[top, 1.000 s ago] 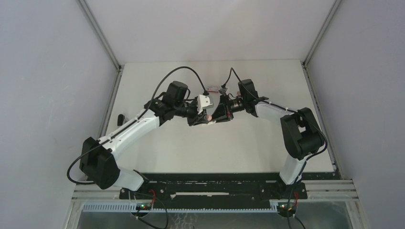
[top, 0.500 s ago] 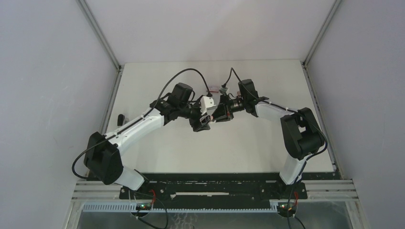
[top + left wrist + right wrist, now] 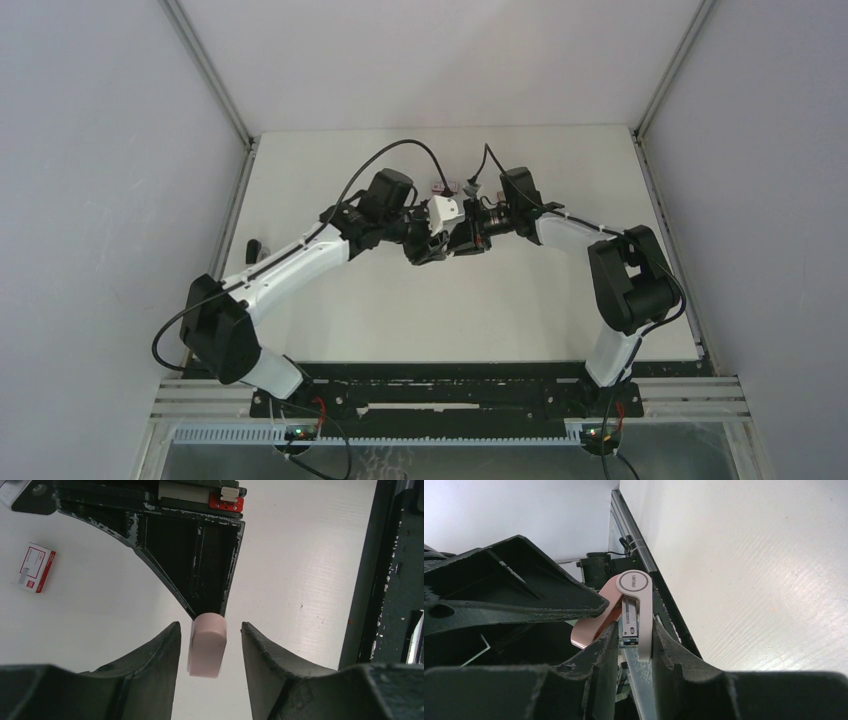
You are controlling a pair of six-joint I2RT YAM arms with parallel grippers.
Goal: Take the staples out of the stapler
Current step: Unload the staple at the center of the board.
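From above, the stapler is lost among the black claws, which crowd together toward 12 o'clock of the table's [image 3: 520, 300] middle. Whether any staples sit in its bare metal channel cannot be told: the right wrist view shows only a short, dim stretch of it. That view cuts off the stapler's lower end, and the left wrist view shows only its rounded pink tip.

The left arm rises from its base at 7 o'clock and bends toward 1 o'clock. The right arm climbs from 5 o'clock and folds back toward 9 o'clock, so the two wrists face each other.

The right gripper [image 3: 634, 630] is clamped on the stapler [image 3: 633, 582], fingers pressed to both sides, with the pink top swung away toward 8 o'clock. The left gripper [image 3: 209, 630] stands part open around the pink tip [image 3: 207, 645], a sliver of table showing on each side. A red-and-white box [image 3: 36, 567] lies on the table at 10 o'clock of that view, well apart from the claws.
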